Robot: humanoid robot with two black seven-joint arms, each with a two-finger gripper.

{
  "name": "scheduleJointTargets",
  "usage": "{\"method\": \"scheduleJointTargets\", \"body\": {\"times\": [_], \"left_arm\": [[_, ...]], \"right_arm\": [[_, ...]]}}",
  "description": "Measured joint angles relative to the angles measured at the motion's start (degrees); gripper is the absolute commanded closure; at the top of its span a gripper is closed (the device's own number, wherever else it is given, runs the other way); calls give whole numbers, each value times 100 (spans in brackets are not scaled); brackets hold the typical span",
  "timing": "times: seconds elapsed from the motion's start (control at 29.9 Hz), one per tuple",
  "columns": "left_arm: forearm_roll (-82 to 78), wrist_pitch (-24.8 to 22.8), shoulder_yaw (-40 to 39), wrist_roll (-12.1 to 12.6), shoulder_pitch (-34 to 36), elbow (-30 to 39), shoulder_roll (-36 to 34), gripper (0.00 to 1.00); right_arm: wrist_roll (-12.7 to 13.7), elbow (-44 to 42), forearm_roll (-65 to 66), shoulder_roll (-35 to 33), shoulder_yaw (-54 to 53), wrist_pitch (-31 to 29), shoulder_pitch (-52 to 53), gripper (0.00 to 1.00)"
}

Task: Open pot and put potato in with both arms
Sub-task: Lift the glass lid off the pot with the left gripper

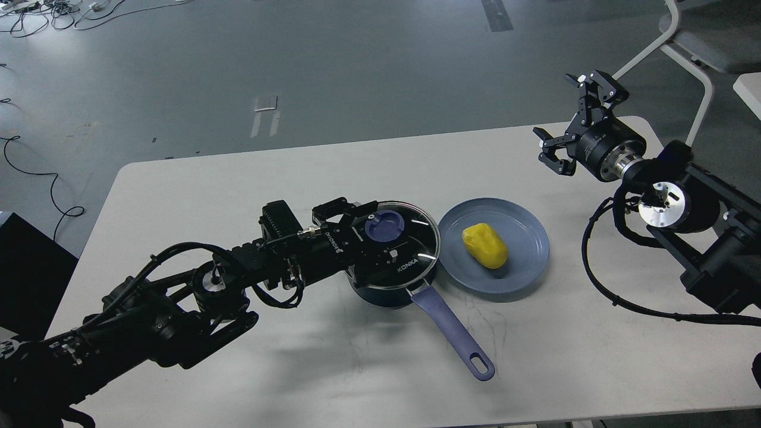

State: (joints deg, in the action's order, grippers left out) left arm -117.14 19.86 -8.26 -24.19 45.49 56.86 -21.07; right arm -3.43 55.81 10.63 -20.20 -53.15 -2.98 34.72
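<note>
The dark navy pot stands at the table's middle, its lavender handle pointing toward the front right. A glass lid with a lavender knob rests on it. My left gripper lies over the lid with a finger on either side of the knob; I cannot tell whether they press it. The yellow potato lies on a light-blue plate just right of the pot. My right gripper is open and empty, raised above the table's far right, well clear of the plate.
The white table ends close behind the pot and at the right under my right arm. A black cable loops from the right arm over the table. A white chair frame stands behind the far right corner.
</note>
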Motion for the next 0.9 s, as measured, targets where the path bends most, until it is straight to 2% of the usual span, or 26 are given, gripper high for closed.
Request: {"method": "scheduleJointTargets", "body": {"times": [0.07,0.1,0.13,0.5,0.9], "left_arm": [[4,-2,0,-5,-9,0,-30,38],[5,-5,0,-7,-11,0,-37,45],[6,-7,0,-8,-12,0,-40,46],[348,-14,-10,-17,32,44,-138,46],[849,-31,-36,-103,251,411,-501,46]], "right_arm": [[0,-1,0,-1,0,0,0,0],[0,-4,0,-2,1,0,0,0],[0,-7,0,-2,2,0,0,0],[0,-71,0,-9,6,-1,0,0],[0,-75,1,-12,6,-1,47,0]]}}
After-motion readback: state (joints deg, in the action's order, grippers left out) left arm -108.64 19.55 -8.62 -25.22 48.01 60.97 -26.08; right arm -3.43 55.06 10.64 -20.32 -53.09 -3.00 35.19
